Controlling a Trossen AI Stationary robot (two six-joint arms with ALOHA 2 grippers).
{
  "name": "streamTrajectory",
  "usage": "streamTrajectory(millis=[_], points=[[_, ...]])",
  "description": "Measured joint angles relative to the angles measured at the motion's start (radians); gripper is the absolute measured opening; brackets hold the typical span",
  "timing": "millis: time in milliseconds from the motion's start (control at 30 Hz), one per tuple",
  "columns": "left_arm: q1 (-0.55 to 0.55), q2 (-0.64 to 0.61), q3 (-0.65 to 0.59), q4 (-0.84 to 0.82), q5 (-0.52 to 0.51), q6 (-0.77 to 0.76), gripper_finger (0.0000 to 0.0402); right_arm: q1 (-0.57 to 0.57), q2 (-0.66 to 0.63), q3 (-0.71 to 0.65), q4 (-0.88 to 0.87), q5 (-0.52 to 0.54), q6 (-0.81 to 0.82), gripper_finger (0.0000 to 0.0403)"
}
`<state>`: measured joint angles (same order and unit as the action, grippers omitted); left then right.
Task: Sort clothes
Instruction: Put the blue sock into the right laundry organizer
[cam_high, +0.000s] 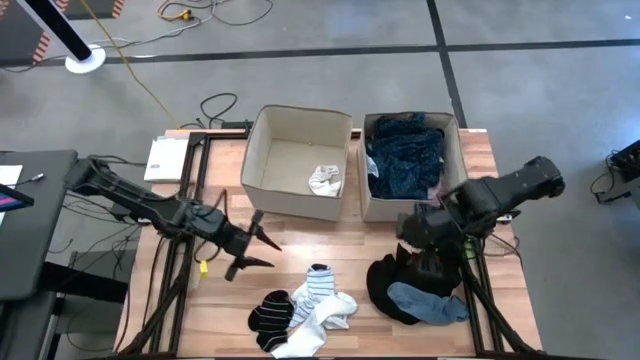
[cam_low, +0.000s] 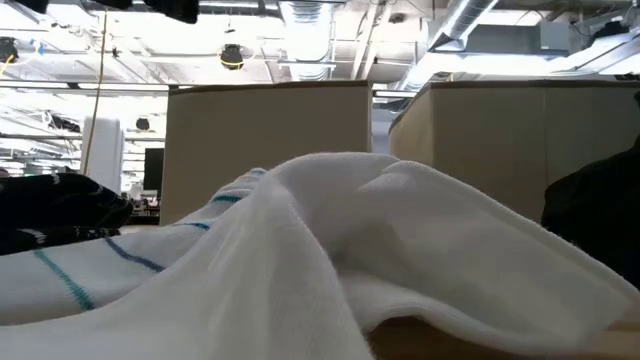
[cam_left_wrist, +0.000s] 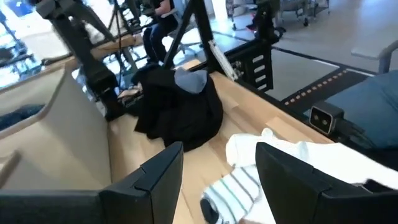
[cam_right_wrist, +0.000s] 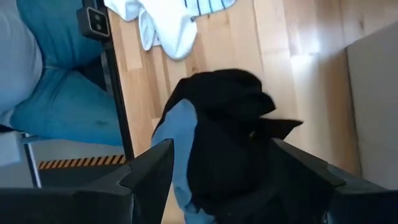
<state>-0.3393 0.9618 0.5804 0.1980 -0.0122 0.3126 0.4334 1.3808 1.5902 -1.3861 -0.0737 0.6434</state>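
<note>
A heap of black-and-white striped and white socks (cam_high: 305, 310) lies on the table near its front edge; the low view shows it close up (cam_low: 330, 250). A black garment with a light blue piece (cam_high: 405, 290) lies to its right. My left gripper (cam_high: 268, 252) is open, just left of and above the socks, which also show in the left wrist view (cam_left_wrist: 239, 186). My right gripper (cam_right_wrist: 221, 146) is open over the black garment (cam_right_wrist: 230, 130), one finger at each side of it. Dark blue speckled clothes (cam_high: 405, 155) fill the right bin. My right gripper's open fingers (cam_right_wrist: 152, 171) come from above at either side of the black garment, which lies on the table. Whether they touch it I cannot tell.
Two beige fabric bins stand side by side at the table's far edge. The left bin (cam_high: 262, 150) holds one white sock (cam_high: 325, 180); the right bin (cam_high: 452, 140) is full. Bare wood lies between the bins and the heaps. The black frame rails (cam_high: 190, 200) flank the table.
</note>
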Motion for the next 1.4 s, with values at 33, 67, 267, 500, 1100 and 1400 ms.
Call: streamTrajectory(millis=[33, 67, 267, 500, 1100, 1400], points=[[0.000, 0.029, 0.000, 0.039, 0.006, 0.009, 0.0195, 0.024, 0.000, 0.000, 0.000, 0.016, 0.027, 0.0276], [0.000, 0.055, 0.000, 0.079, 0.006, 0.018, 0.0195, 0.046, 0.001, 0.000, -0.001, 0.030, 0.052, 0.0276], [0.000, 0.213, 0.000, 0.338, 0.007, 0.042, 0.0195, 0.171, 0.001, 0.000, -0.018, 0.106, 0.208, 0.0276], [0.011, 0.386, 0.055, 0.464, 0.010, 0.042, 0.0195, 0.313, 0.001, 0.000, -0.060, 0.207, 0.399, 0.0276], [0.071, 0.767, 0.399, 0.434, 0.140, 0.030, 0.0195, 0.520, 0.185, -0.002, -0.058, 0.263, 0.670, 0.0276], [0.075, 0.943, 0.605, 0.371, 0.167, 0.032, 0.0195, 0.578, 0.210, -0.002, -0.061, 0.262, 0.774, 0.0276]])
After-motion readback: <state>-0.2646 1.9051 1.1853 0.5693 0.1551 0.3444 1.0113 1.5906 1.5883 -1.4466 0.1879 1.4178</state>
